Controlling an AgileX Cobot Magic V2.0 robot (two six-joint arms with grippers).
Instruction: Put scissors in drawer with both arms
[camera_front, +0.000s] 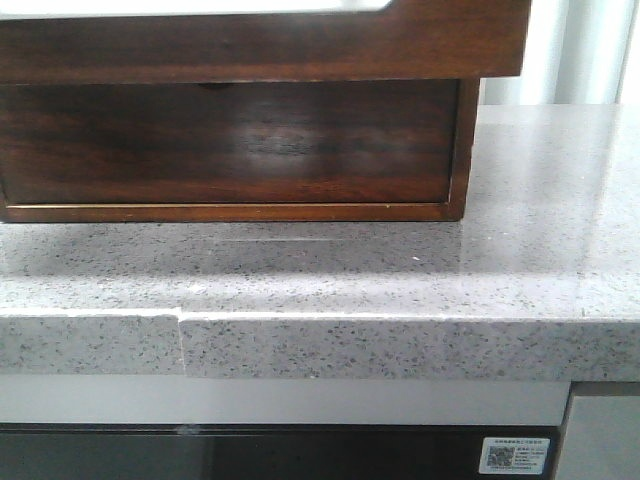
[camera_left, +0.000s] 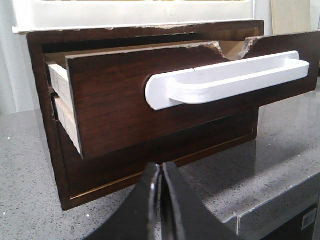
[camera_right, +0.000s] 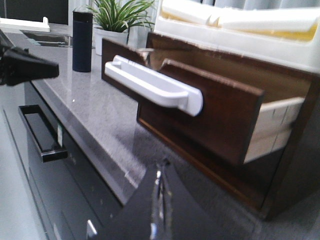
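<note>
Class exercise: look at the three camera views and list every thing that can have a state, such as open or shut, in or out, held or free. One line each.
drawer: pulled partway out of the wooden box, overhanging the counter.
white handle: fixed on the drawer front, nothing gripping it.
left gripper: shut, empty, held in front of the box.
right gripper: shut, empty, beside the drawer.
scissors: not visible in any view.

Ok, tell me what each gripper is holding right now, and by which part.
Nothing. The left gripper and right gripper are both shut on nothing, short of the pulled-out drawer. No scissors are visible.
</note>
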